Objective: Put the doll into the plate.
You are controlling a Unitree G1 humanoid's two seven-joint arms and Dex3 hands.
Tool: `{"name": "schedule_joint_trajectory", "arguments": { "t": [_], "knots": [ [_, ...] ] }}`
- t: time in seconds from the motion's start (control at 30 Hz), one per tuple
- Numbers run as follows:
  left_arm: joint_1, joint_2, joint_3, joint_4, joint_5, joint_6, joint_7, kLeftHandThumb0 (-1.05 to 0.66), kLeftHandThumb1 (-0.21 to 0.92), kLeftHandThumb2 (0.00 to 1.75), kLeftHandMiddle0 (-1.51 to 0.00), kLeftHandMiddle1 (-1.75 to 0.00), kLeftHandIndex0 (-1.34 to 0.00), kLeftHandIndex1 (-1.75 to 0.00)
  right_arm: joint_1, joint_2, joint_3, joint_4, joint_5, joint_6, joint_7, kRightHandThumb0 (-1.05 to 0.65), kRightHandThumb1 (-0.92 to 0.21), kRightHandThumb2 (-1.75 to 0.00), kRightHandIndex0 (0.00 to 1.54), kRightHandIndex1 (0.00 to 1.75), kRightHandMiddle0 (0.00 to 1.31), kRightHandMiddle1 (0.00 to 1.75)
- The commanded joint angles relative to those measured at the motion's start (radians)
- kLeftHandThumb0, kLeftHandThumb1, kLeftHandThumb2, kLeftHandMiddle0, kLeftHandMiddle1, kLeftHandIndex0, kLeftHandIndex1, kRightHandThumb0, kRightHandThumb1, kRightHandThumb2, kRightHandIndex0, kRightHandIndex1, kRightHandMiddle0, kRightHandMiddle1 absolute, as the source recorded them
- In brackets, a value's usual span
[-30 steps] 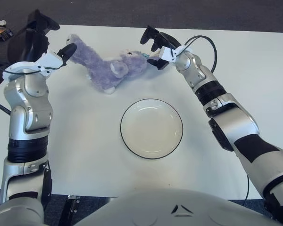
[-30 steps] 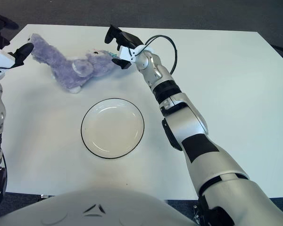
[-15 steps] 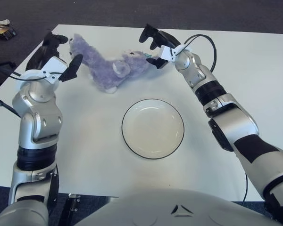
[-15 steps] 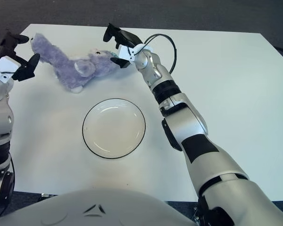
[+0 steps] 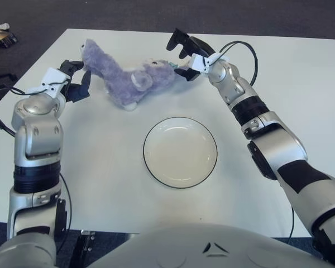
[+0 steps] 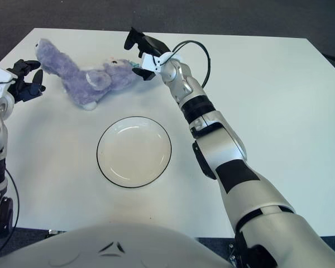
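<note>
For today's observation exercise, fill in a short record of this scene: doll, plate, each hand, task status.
doll: purple plush, lying on the white table, beyond the plate
plate: white with dark rim, empty
left hand: beside the doll's left end, fingers open, holding nothing
right hand: at the doll's right end, fingers spread
task status: doll not yet in plate

A lab or office-like room is suggested by a plain white table [image 5: 279,72] set on dark grey carpet [image 5: 156,14], with cables trailing.
</note>
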Motion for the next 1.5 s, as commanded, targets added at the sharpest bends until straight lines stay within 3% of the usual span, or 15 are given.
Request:
{"name": "schedule_joint_trajectory", "arguments": {
  "t": [0.0,0.23,0.83,1.3,1.47],
  "knots": [
    [-0.033,-0.032,0.037,0.007,-0.081,0.013,0.014,-0.9,0.92,0.95,-0.2,-0.8,0.0,-0.41,0.005,-0.006,-0.001,0.0,0.003,-0.011,-0.008,-0.46,-0.38,-1.04,0.33,1.08,0.0,1.36],
    [-0.043,-0.091,0.077,0.013,-0.181,0.027,0.088,-0.86,0.92,0.88,-0.13,-0.82,0.0,-0.3,0.005,-0.007,-0.002,0.005,0.006,-0.024,-0.01,-0.46,-0.4,-1.03,0.37,1.11,0.0,1.35],
    [-0.067,-0.151,0.08,0.073,-0.296,0.0,0.242,-0.83,0.92,0.77,-0.07,-0.81,0.0,-0.1,0.009,-0.007,-0.003,-0.001,0.007,-0.017,-0.005,-0.47,-0.42,-1.02,0.33,1.08,0.0,1.33],
    [-0.127,-0.17,0.099,0.219,-0.363,-0.033,0.323,-0.8,0.92,0.65,-0.1,-0.92,0.0,0.0,0.011,-0.012,0.004,-0.014,-0.004,-0.003,0.002,-0.47,-0.46,-1.0,0.34,1.08,0.0,1.32],
    [-0.144,-0.178,0.114,0.258,-0.395,-0.029,0.348,-0.81,0.92,0.57,-0.17,-1.11,0.0,0.0,0.014,-0.011,0.004,-0.019,-0.003,0.006,0.002,-0.48,-0.47,-0.99,0.34,1.07,0.0,1.31]
  ]
}}
